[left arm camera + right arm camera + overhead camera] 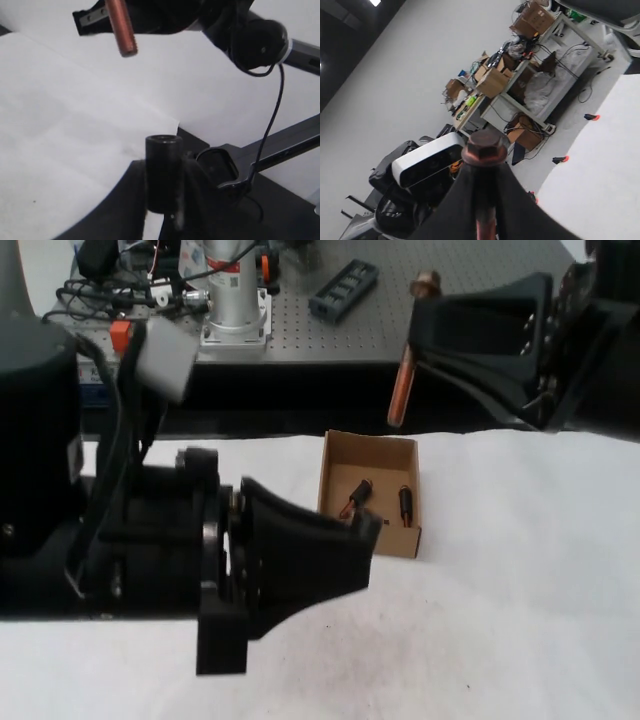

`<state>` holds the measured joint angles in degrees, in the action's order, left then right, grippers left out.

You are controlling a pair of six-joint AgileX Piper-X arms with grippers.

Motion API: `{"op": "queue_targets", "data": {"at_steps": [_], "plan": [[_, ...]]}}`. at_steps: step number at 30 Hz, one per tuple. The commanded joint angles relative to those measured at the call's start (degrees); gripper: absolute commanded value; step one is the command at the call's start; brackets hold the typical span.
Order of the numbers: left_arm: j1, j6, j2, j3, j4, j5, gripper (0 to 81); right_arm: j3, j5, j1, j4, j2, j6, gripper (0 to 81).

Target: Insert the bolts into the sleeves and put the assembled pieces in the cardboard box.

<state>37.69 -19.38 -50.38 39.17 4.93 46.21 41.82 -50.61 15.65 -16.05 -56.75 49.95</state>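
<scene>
My left tool [163, 205] was clamped on a black sleeve [163, 172]. It held the sleeve upright, open mouth up, high over the white-covered counter [520, 580], just left and near of the box [370, 455]. My right tool [420, 320] gripped a copper bolt [401, 390] a little under its hex head. The shank hung down with the threaded end lowest, raised over the far side of the box. From my left wrist, the bolt's tip stood above the sleeve and well clear of it, off to one side of the mouth and not yet in. In the box lay a left piece [356, 496] and a right piece [406, 504], black with copper showing, apart from each other.
</scene>
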Motion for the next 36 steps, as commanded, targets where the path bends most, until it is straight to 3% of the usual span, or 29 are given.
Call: {"op": "queue_targets", "data": {"at_steps": [1, 12, 36], "plan": [[0.3, -1.9, 0.3, 0.1, -4.1, 0.9, 0.7, 0.0, -1.4, 0.3, -2.0, 0.6, 0.5, 3.6], [0.3, -6.1, 0.3, 0.1, -6.4, -1.0, 0.7, 0.0, -2.8, 3.8, -1.1, 0.6, 0.4, 3.6], [0.3, -7.0, 0.3, 0.1, -11.3, -4.1, 0.7, 0.0, -3.2, 3.9, 0.7, 0.6, -3.5, 3.6]]}}
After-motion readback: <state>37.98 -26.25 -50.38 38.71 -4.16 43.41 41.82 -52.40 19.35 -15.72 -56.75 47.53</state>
